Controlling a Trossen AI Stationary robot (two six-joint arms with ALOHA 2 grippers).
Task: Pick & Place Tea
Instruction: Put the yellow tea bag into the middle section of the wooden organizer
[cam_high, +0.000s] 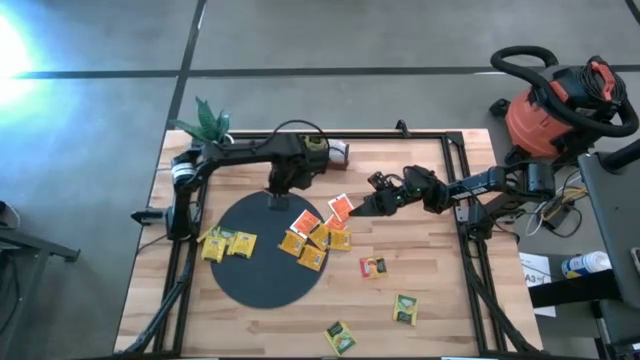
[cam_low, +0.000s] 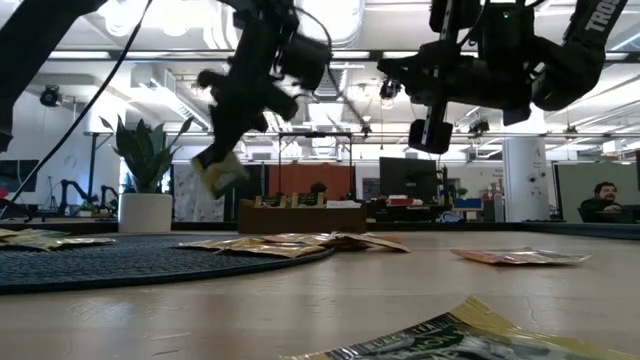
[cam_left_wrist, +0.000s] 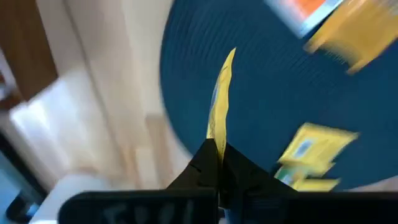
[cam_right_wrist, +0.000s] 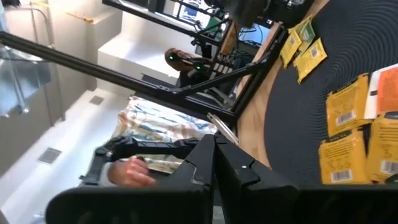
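- While the left gripper (cam_left_wrist: 217, 163) hangs over the far edge of the black round mat (cam_high: 250, 285), its jaws are pinched on a yellow tea packet (cam_left_wrist: 219, 102), gripped by one edge so it hangs thin and flat, probably to drop cleanly into the box behind the mat.
- Low view shows that packet lifted clear above the bench (cam_high: 440, 250), not touching anything.
- Right gripper (cam_high: 362, 211) sits just off the mat's right edge, close to the orange-red packets (cam_high: 340, 207); jaws are closed together with nothing between them, likely waiting or lining up for the next pick.
- Mat holds packets still to be picked: a cluster of yellow and orange-red packets (cam_high: 312, 238) lies overlapping at its right rim, some partly off the edge.
- Two more yellow packets (cam_high: 228, 244) lie at the mat's left rim.
- Still loose on the bench, well apart from the mat: an orange-red packet (cam_high: 373, 266) and two green packets (cam_high: 405, 309), one near the front edge (cam_high: 339, 337).
- Judgement: task is partway, stray packets remain to be gathered.
- Tea packets can be made out standing in a brown box at the far edge; a potted plant (cam_high: 208, 124) stands at the far-left corner.
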